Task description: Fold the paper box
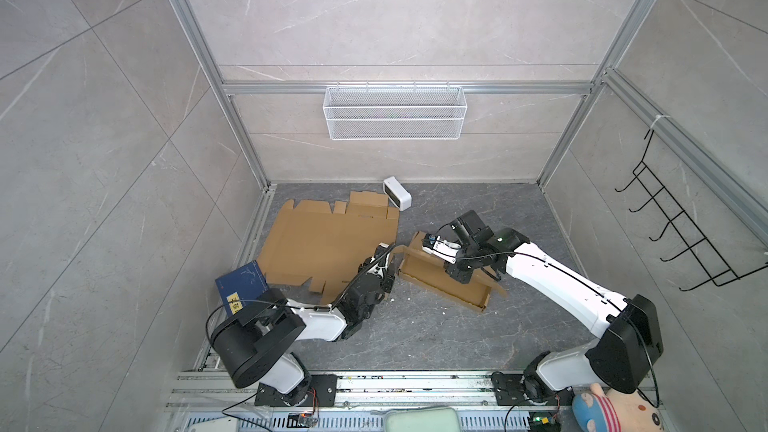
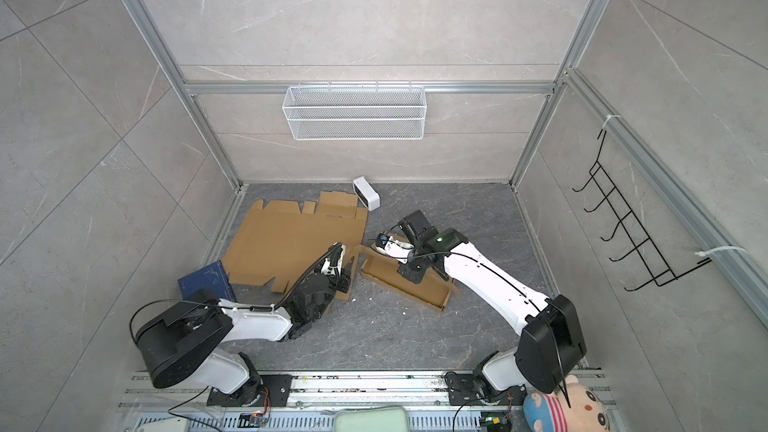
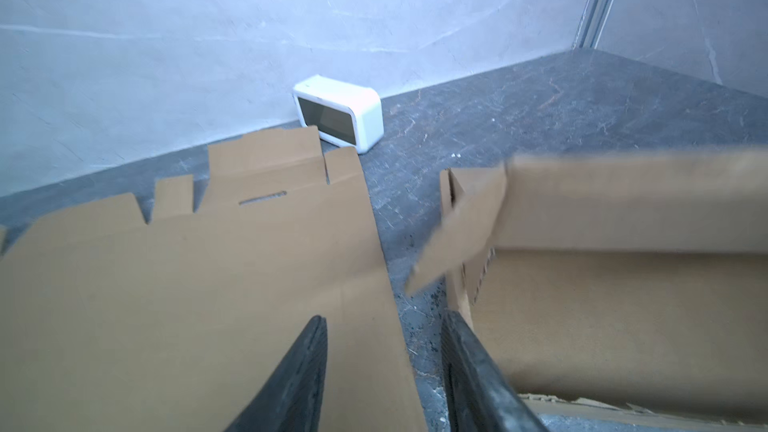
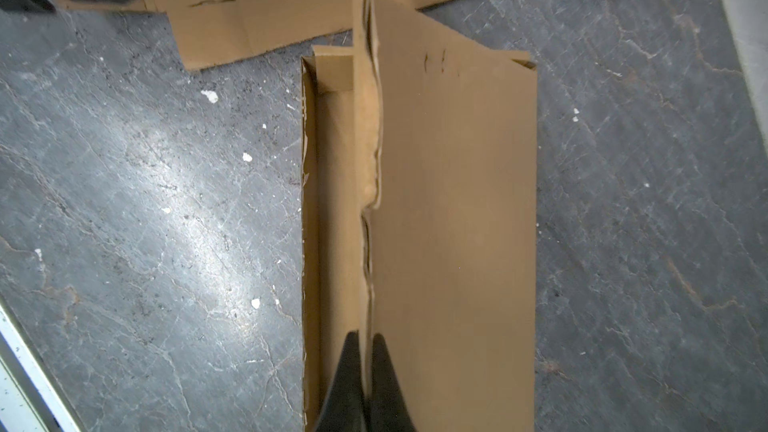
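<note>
Two end effectors are working right of centre on the worktop (image 1: 415,338), where the paper box (image 1: 465,296) is lying as a long, shallow tray, just beside a flat cardboard sheet (image 1: 324,243). In the wrist view the right end effector (image 4: 365,336) is pinching the free long edge of the raised lid panel, its jaws narrow on the card. The left end effector (image 3: 382,317) is hovering with jaws partly apart and holding nothing, over the gap between sheet and box.

Judging from this, the lid-folding step is underway: the lid is being held partly up while the tray's walls are already standing. The next move is probably calling for the left one to catch the loose end flap (image 3: 457,234), which is sticking outward, and swing it inward. The brown corrugated card is looking creased and ragged along the held edge.
</note>
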Controlling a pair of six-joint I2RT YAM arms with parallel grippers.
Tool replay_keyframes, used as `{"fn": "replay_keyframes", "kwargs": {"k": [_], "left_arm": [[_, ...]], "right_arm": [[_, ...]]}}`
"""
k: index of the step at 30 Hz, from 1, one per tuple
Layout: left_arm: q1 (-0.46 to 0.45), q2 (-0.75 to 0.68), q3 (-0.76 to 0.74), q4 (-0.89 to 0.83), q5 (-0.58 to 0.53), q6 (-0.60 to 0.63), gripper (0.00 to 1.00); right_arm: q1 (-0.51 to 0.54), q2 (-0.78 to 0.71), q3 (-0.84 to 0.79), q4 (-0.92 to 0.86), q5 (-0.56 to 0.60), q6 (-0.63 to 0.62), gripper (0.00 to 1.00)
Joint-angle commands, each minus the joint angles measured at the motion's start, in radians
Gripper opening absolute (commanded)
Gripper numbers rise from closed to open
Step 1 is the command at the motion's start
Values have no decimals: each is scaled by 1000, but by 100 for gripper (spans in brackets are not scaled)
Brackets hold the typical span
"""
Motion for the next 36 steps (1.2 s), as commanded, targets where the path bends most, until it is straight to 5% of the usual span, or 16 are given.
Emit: {"fn": "replay_keyframes", "kwargs": {"k": [1, 9, 19, 29, 36], "left_arm": [[25, -117, 17, -124, -50, 38, 51], [149, -298, 164, -536, -32, -63, 56], [295, -324, 365, -848, 246, -187, 56], [416, -178, 571, -1060, 505, -268, 56], [435, -47, 716, -1177, 624, -243, 56]], "right_arm": [[4, -20, -43, 29, -20, -33, 0], [26, -31, -163, 189, 2, -121, 1], [62, 70, -190, 357, 80, -225, 3], [69, 13, -221, 361, 110, -192, 45], [54, -81, -221, 330, 51, -93, 53]]}}
